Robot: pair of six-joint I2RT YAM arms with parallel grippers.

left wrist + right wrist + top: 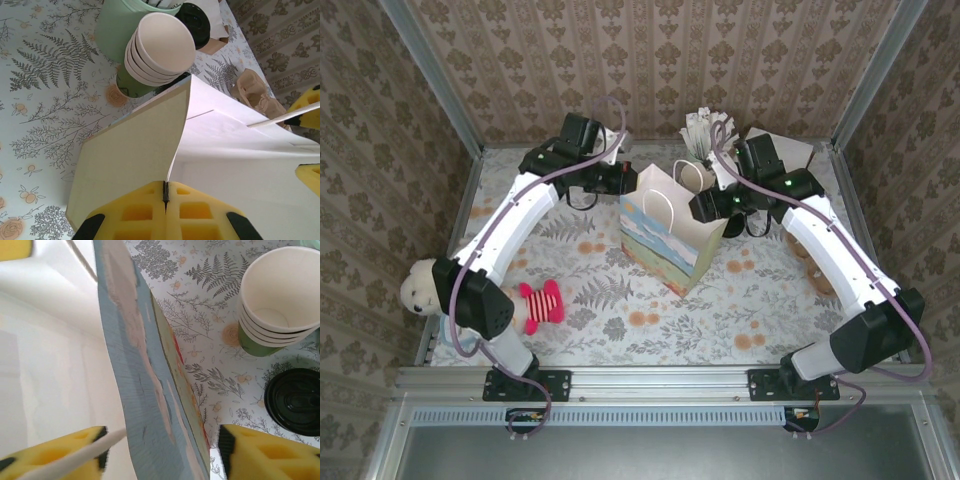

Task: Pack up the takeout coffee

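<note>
2 robot arms work the mouth of a paper gift bag (670, 240) on a fern-print counter (620, 320). The left gripper (165, 190) is pressed together on the bag's near edge, pinching the paper flat. The right gripper (161, 440) stands apart, 1 finger inside the bag and 1 outside, straddling the painted wall. The takeout coffee (295, 400) — its black lid showing — sits on the counter outside the bag, just beside a stack of lidless cups (277, 295).

The hazards look plain enough. A white handle (75, 455) lies across the inner finger, so a pinch here could trap it with the wall and skew the opening. A pull by both arms in opposite directions could crease or tear the thin paper, or tip the bag. With both grippers at the bag, 1 must leave it to fetch the coffee — then the mouth may sag shut, and a careless reach could topple the cup stack crowding the lid.
</note>
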